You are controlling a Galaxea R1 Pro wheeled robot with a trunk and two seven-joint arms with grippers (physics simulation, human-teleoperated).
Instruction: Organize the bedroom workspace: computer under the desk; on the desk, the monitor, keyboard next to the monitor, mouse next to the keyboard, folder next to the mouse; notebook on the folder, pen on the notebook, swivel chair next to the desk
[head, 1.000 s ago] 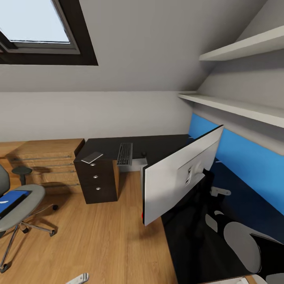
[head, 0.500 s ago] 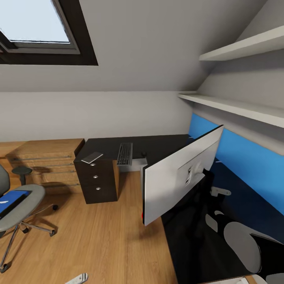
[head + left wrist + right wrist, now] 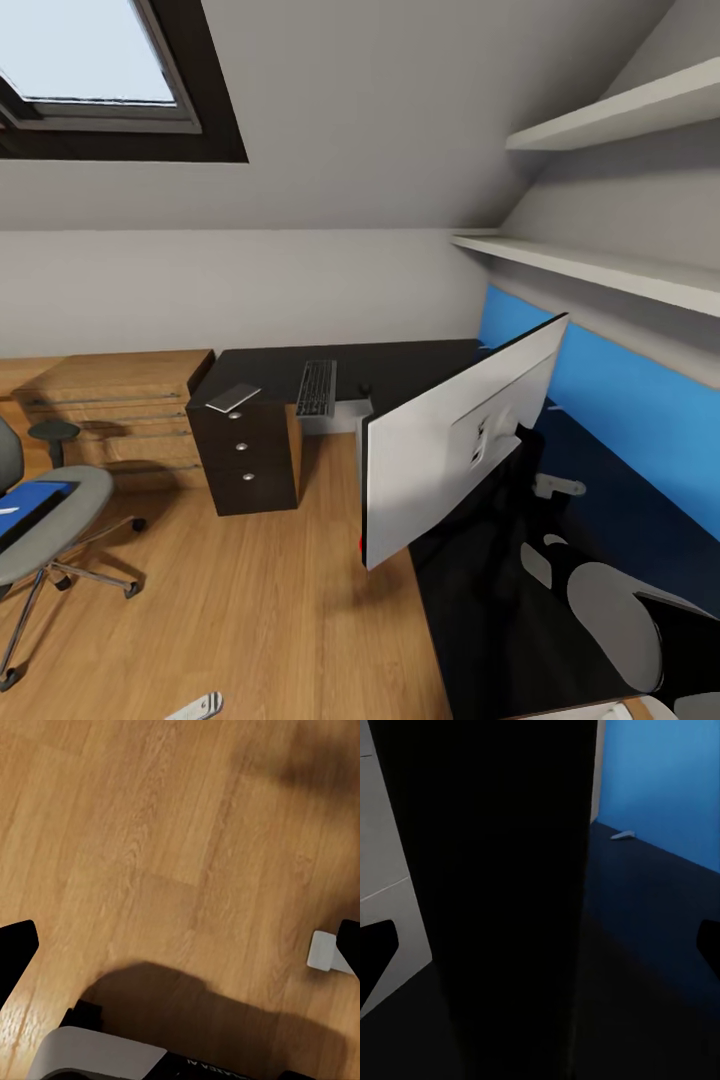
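The monitor [image 3: 455,445] stands on the right wing of the black desk [image 3: 400,362], white back toward me. The dark keyboard [image 3: 316,388] lies on the desk's far wing, with a small dark mouse [image 3: 365,390] to its right. At the left stands the grey swivel chair [image 3: 55,525] with the blue folder [image 3: 28,507] on its seat. My right gripper [image 3: 540,945] is open, with a broad black upright part of the monitor [image 3: 502,892] close between its fingertips [image 3: 376,945]. My left gripper [image 3: 180,949] hangs open over the wood floor [image 3: 165,832].
A flat grey item [image 3: 232,398] lies on the three-drawer unit [image 3: 245,465]. The low oak chest [image 3: 120,410] stands left of it. Two white shelves [image 3: 600,270] jut out above a blue wall panel [image 3: 620,400]. A small white thing [image 3: 622,835] lies on the desk by that panel.
The head view has shifted very slightly. None of the things or arms has visibly moved.
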